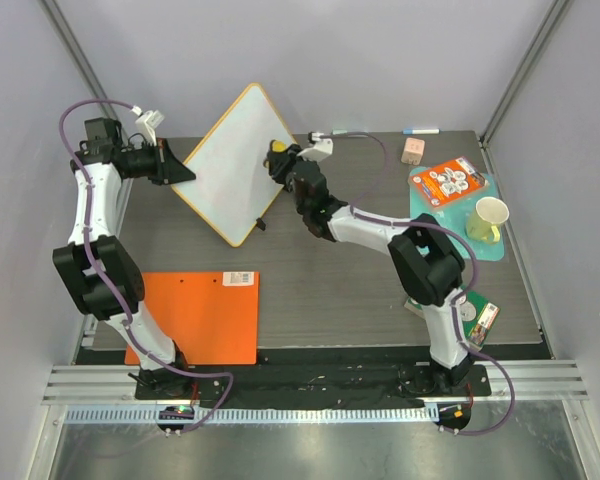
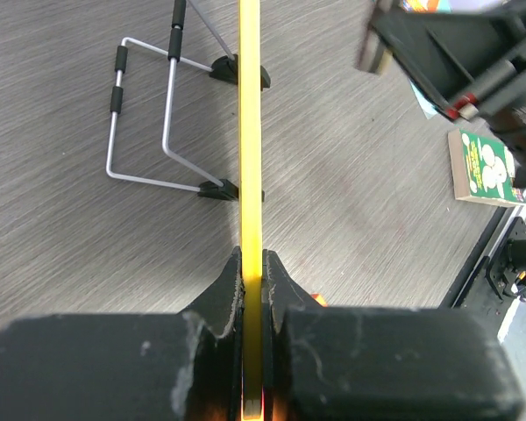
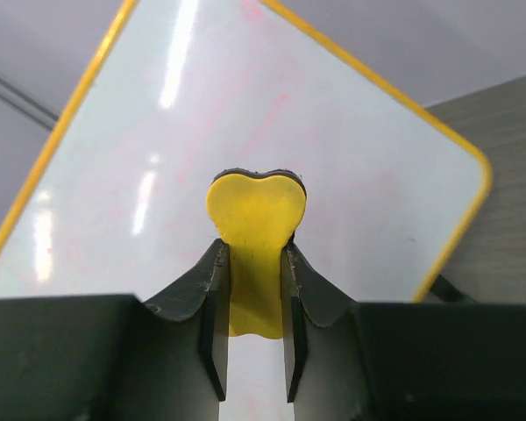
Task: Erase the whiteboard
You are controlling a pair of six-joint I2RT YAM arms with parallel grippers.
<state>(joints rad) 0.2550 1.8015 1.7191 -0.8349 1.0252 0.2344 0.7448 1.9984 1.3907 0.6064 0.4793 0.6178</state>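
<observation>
The whiteboard [image 1: 235, 160] is white with a yellow-orange rim, tilted up on one corner above the table. My left gripper [image 1: 175, 165] is shut on its left rim; the left wrist view shows the rim [image 2: 250, 132] edge-on between my fingers. My right gripper [image 1: 283, 158] is shut on a yellow eraser [image 1: 277, 149] and holds it against the board's right side. In the right wrist view the eraser [image 3: 256, 219] sits against the white face [image 3: 158, 149], which carries faint pink marks.
An orange clipboard-like sheet [image 1: 200, 315] lies at front left. A teal tray [image 1: 425, 200] with a cup [image 1: 490, 215] and an orange pack [image 1: 452, 182] is at right. A marker [image 1: 420, 131] and a small block [image 1: 412, 150] lie at the back. The board's wire stand [image 2: 145, 114] hangs below.
</observation>
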